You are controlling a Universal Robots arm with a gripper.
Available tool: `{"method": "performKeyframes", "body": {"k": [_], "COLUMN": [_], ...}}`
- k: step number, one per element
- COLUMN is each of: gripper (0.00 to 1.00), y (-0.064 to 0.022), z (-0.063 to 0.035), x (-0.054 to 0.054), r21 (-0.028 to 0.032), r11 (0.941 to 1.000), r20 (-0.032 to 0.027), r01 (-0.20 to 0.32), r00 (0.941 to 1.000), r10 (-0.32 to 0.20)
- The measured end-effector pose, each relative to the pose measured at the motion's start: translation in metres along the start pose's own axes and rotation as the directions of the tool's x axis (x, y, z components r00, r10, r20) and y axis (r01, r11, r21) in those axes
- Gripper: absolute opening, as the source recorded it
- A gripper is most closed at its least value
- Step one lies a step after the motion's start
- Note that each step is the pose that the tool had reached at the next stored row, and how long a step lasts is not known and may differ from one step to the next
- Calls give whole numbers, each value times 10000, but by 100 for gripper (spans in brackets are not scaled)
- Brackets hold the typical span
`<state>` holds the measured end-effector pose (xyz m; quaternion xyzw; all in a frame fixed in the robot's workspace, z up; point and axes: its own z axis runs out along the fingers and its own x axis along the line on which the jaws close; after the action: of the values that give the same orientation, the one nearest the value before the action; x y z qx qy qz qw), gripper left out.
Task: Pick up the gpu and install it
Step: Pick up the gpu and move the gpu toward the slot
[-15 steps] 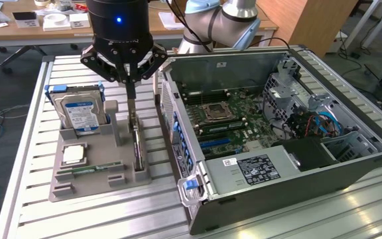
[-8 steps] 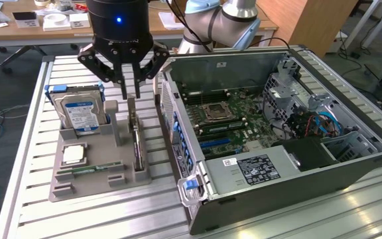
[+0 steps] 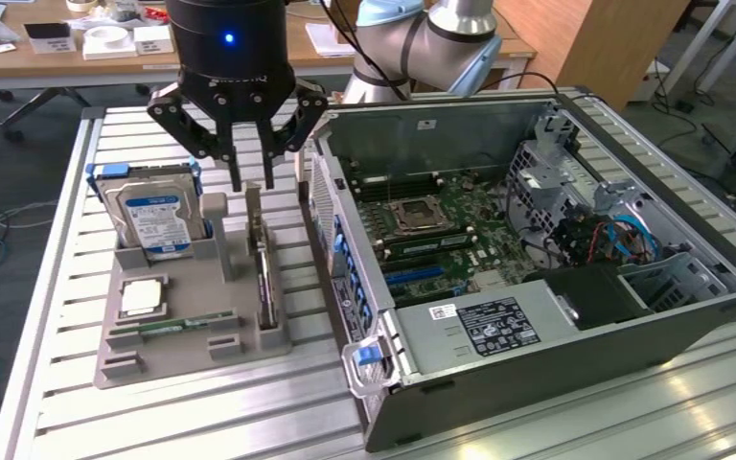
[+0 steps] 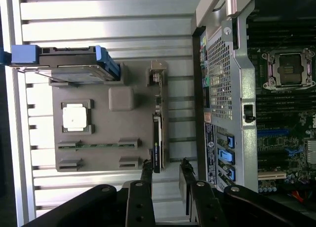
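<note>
One open dark-grey metal computer tower (image 3: pixel 573 374) stands beside my fingers (image 3: pixel 233 177); below them a grey plastic holder tray (image 3: pixel 176 355) props the thin dark gpu (image 3: pixel 264 278) on edge. Gripper (image 3: pixel 252 180) spread, empty. Light, stiff, fragile, I judge: pinch its flat faces near the top edge.

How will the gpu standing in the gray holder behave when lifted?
The gpu looks like a thin rigid card, so probably stiff and light. Standing on edge in the gray holder, it may tip if pushed sideways. Being so thin, it seems fragile.
</note>
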<state>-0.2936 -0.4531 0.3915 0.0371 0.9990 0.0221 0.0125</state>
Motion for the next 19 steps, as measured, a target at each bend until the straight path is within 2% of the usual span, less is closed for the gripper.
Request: {"method": "performKeyframes", "body": {"k": [16, 19], "gripper": [36, 36], "y": [-1, -3], "z": [30, 61], "x": [1, 2], "r21": [1, 1], "r11": [10000, 10000], "r20": [-1, -2], "r01": [0, 0], "r00": [10000, 10000], "r10": [0, 0]}}
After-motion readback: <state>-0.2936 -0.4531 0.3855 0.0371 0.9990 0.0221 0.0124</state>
